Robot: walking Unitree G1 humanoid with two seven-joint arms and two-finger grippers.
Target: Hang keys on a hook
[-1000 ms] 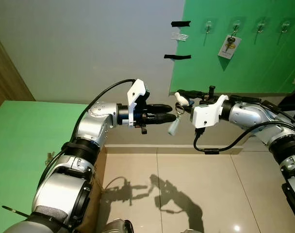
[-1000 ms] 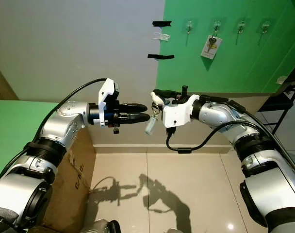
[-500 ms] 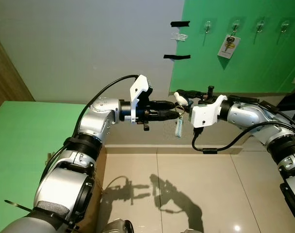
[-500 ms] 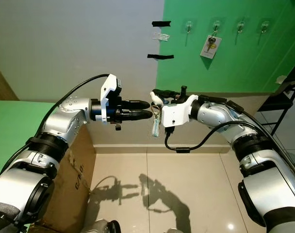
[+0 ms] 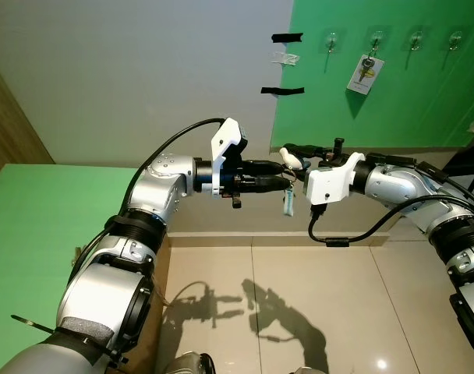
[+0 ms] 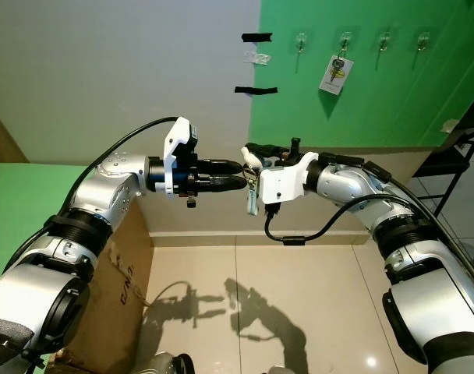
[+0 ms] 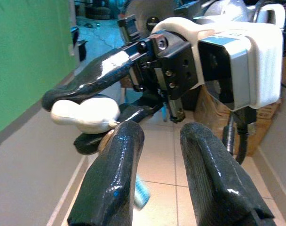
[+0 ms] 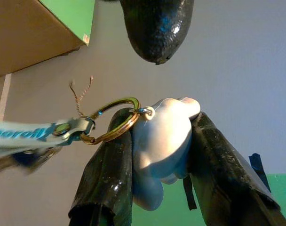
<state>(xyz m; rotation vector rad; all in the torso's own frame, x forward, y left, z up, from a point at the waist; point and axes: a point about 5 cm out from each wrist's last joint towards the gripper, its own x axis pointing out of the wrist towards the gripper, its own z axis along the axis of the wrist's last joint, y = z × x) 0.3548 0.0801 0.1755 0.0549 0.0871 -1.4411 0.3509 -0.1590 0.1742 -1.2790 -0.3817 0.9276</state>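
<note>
My right gripper [image 5: 287, 158] is shut on the white fob [image 8: 162, 141] of a key set. A brass ring [image 8: 112, 123] and a pale blue tag [image 5: 288, 204] hang from the fob. My left gripper [image 5: 286, 179] reaches in from the left, open. Its fingertips [image 7: 129, 134] are right under the fob, beside the ring, with nothing between them. One left finger [image 8: 157, 28] looms close in the right wrist view. Several clear hooks [image 5: 331, 37] line the green wall high up. Another key set with a white tag [image 5: 362, 74] hangs on the second hook [image 5: 373, 37].
Two black tape strips [image 5: 288, 37] and a clear clip are on the white wall left of the hooks. A cardboard box [image 6: 120, 269] stands low on the left by a green panel [image 5: 34, 234]. A black rack [image 6: 455, 148] is at the right edge. Tiled floor [image 5: 299, 273] lies below.
My left gripper has slid right until its tips meet the held keys. The blue tag, swung out to the left before, now hangs straight down. The right arm has barely moved.
</note>
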